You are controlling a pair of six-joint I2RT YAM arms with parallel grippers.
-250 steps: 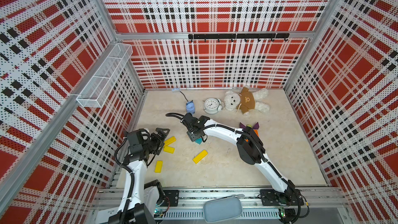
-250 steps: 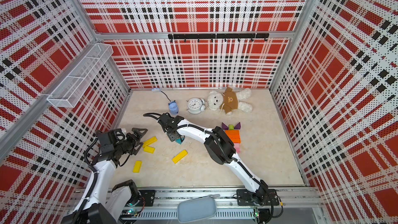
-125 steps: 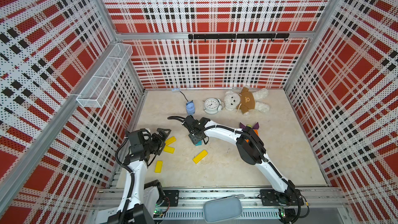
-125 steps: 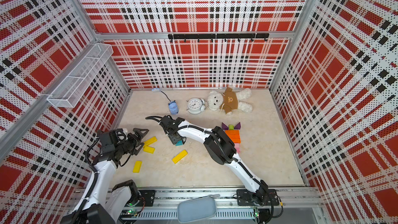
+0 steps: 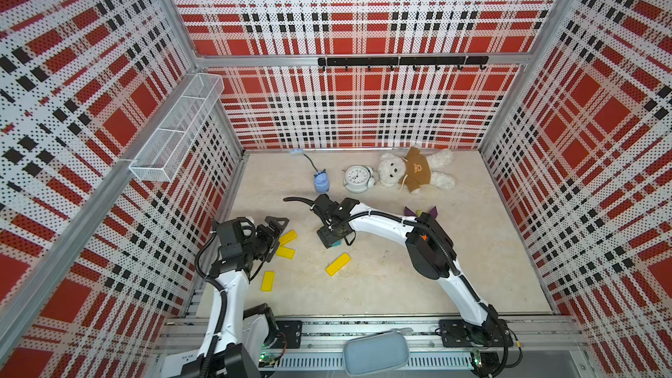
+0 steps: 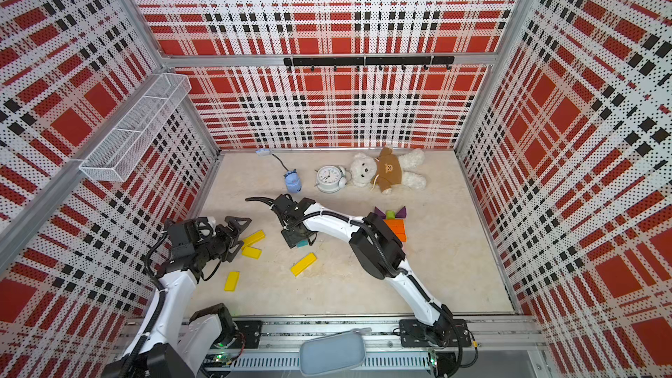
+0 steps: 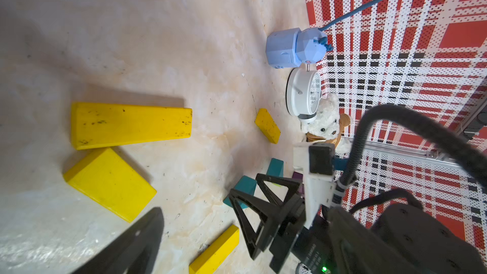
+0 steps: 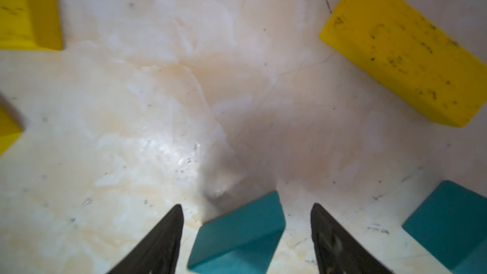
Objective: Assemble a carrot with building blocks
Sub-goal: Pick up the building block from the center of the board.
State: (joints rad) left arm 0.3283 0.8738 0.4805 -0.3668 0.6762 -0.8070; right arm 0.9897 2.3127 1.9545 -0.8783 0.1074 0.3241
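Workcell viewed from overhead and from both wrists. The right gripper (image 5: pixel 329 241) is lowered to the desk (image 5: pixel 381 292) near its middle. Its jaws are spread and stand on either side of a teal triangle (image 8: pixel 237 235). A gap shows at each side, so the block lies on the desk between them, unpinched. A second teal triangle (image 8: pixel 448 222) lies near the first.

The left gripper (image 5: pixel 278 236) is raised at the left edge, jaws spread wide and holding nothing. Two yellow bars (image 5: pixel 287 237) (image 5: pixel 285 252) lie close together just in front of it. A third yellow bar (image 5: pixel 268 281) lies nearer the front rail. A fourth yellow bar (image 5: pixel 338 264) lies aslant between the two arms.

On the right half, orange bars (image 6: pixel 394 227) lie side by side, partly hidden by the right arm. At their far end a lime-green stub (image 6: pixel 390 214) sits between two purple triangles (image 6: pixel 380 211) (image 6: pixel 401 211).

Along the back wall stand a blue toy lamp (image 5: pixel 322 181), an alarm clock (image 5: pixel 355 178) and a teddy bear (image 5: pixel 414 172).
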